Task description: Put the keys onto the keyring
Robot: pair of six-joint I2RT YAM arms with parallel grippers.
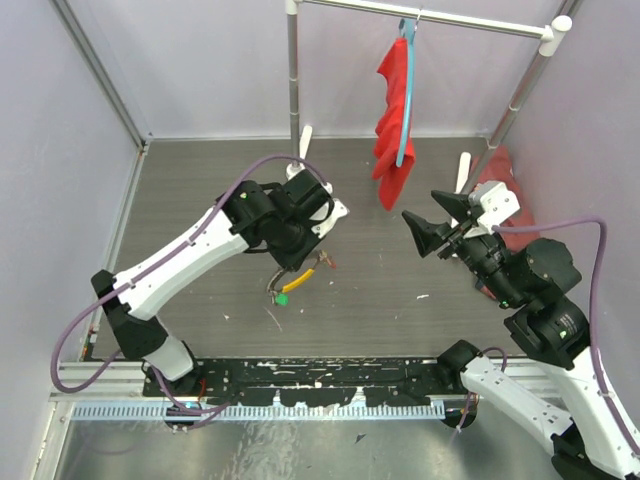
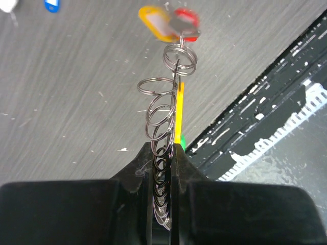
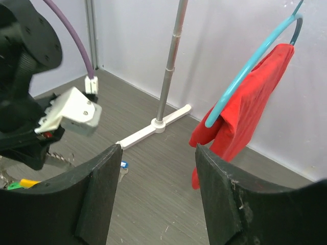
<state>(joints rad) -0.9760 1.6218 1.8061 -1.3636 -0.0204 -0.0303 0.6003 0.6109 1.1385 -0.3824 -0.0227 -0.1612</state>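
My left pincer [image 2: 163, 151] is pressed nearly closed, its 2 black fingers clamping the keyring [image 2: 179, 111] edge-on. From the wrist camera the keyring shows as a thin dark wire with a yellow-orange strip running beside it. A row of small steel split rings [image 2: 158, 109] is stacked along the wire, from between my fingers out to the far end. At that end hang the keys [image 2: 177, 24], blurred, with a yellow tag [image 2: 153, 23] to the left and a red tag [image 2: 188, 19] to the right. A small green tag [image 1: 282, 298] shows at the bottom of the bunch in the overhead view. The bunch hangs over the grey wood-grain table [image 1: 200, 170]; I cannot tell whether it touches. A blue key [image 2: 51, 5] lies on the table, apart from the bunch.

To the right, my right pincer [image 3: 157, 153] is spread wide, with nothing between its 2 fingers [image 3: 97, 194]. It is raised above the table and points toward the left arm, well apart from the keyring. Beyond its fingers stands a metal rack pole [image 3: 171, 61] on a white foot [image 3: 153, 128]. Farther right, a red cloth [image 3: 245, 102] hangs from a light-blue hanger [image 3: 244, 65].
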